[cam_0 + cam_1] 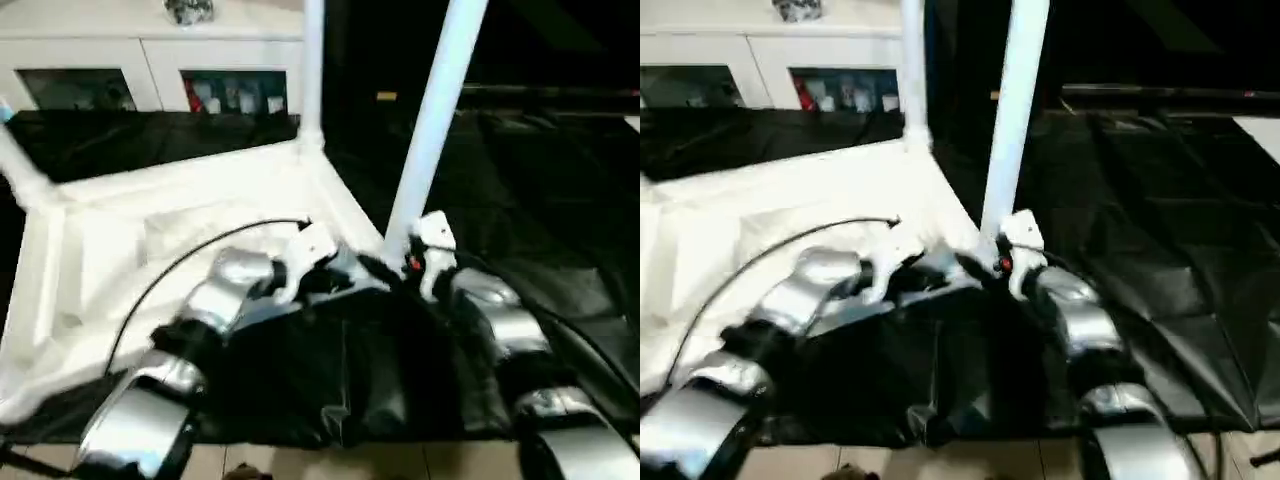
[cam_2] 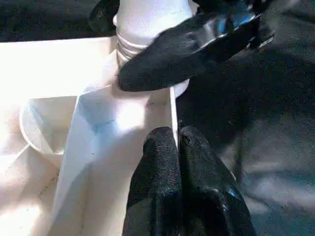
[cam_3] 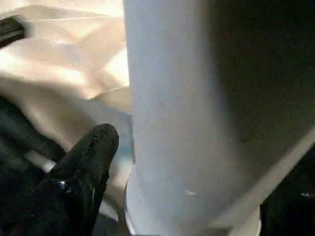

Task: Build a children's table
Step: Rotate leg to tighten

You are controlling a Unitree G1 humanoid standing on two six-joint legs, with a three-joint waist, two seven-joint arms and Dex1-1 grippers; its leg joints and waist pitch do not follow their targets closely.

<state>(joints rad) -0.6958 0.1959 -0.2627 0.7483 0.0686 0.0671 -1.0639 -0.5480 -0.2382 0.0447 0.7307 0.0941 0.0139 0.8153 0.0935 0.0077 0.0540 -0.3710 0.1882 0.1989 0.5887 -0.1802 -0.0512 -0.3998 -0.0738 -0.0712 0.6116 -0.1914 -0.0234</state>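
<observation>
The children's table lies upside down, its white top (image 1: 120,210) resting on the black cover. One white leg (image 1: 312,70) stands upright in the far corner and another (image 1: 20,170) slants up at the left. A third leg (image 1: 435,120) rises, slightly tilted, from the near right corner socket. My right gripper (image 1: 400,258) is open around that leg's base: one finger (image 3: 91,157) stands beside the tube, and it crosses the ribbed base (image 2: 142,29) in the left wrist view. My left gripper (image 2: 178,142) is shut and empty, its fingertips on the top's rim just beside that corner.
The black-covered work table (image 1: 560,200) stretches away to the right and front. A white cabinet (image 1: 150,60) with glass doors stands behind. A black cable (image 1: 180,260) arcs over my left forearm. Tiled floor shows at the near edge.
</observation>
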